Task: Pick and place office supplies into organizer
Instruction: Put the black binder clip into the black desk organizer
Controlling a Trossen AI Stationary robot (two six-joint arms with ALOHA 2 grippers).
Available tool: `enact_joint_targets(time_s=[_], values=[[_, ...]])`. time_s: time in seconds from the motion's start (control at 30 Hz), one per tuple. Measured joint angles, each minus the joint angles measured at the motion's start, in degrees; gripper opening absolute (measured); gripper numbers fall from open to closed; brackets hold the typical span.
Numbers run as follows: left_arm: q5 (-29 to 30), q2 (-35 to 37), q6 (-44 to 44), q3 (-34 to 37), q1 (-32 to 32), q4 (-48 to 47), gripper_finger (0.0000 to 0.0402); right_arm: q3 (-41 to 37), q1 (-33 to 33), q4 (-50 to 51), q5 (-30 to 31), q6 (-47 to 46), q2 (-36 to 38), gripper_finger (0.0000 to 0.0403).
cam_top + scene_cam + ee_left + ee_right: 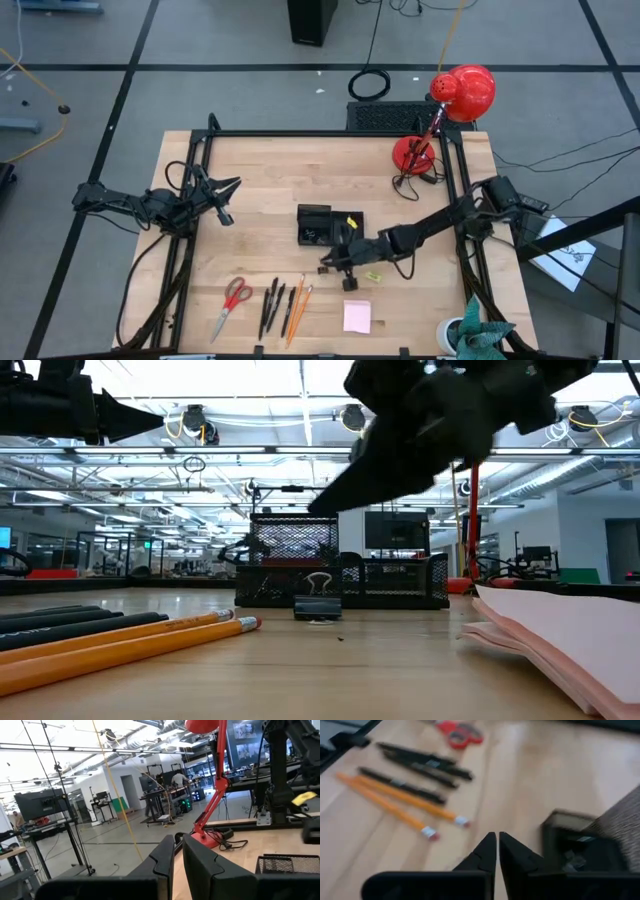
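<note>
Right gripper [330,263], fingers nearly together and empty, hangs beside the organizer [318,224] mid-table, binder clip [318,607] below. Left gripper [228,200], near-closed, empty, waits near the left edge. Red lamp [450,110] stands at the far right corner; scissors [234,297], pens [272,303], pencils [296,306], sticky pad [357,317] line the near edge.

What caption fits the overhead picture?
Right hand hovers beside black organizer; scissors, pens, pencils wait.

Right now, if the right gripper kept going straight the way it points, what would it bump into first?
Probably the bare table; the right gripper tilts down toward it. The pencils lie off to one side, though depth is hard to judge.
</note>
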State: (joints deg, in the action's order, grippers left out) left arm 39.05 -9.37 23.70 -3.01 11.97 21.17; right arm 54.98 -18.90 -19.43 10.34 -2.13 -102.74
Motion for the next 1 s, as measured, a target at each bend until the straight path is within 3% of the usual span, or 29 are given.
enact_joint_targets(time_s=[0.3,0.47,0.63,1.0], values=[[0.0,0.0,-0.17,-0.02,0.0,-0.06,0.0047,0.0,-4.08,-7.19,-0.06,-2.66,-4.0,0.0144],[0.0,0.0,-0.44,-0.02,0.01,-0.06,0.0047,-0.02,-3.16,-9.1,0.01,-1.9,-6.84,0.0186],[0.0,0.0,-0.38,-0.02,0.01,-0.07,0.0047,-0.02,-2.05,-7.2,0.24,-2.61,-6.88,0.0192],[0.02,0.0,-0.03,-0.02,0.01,-0.07,0.0047,0.0,-1.68,-8.66,-1.15,-2.13,-10.45,0.0161]])
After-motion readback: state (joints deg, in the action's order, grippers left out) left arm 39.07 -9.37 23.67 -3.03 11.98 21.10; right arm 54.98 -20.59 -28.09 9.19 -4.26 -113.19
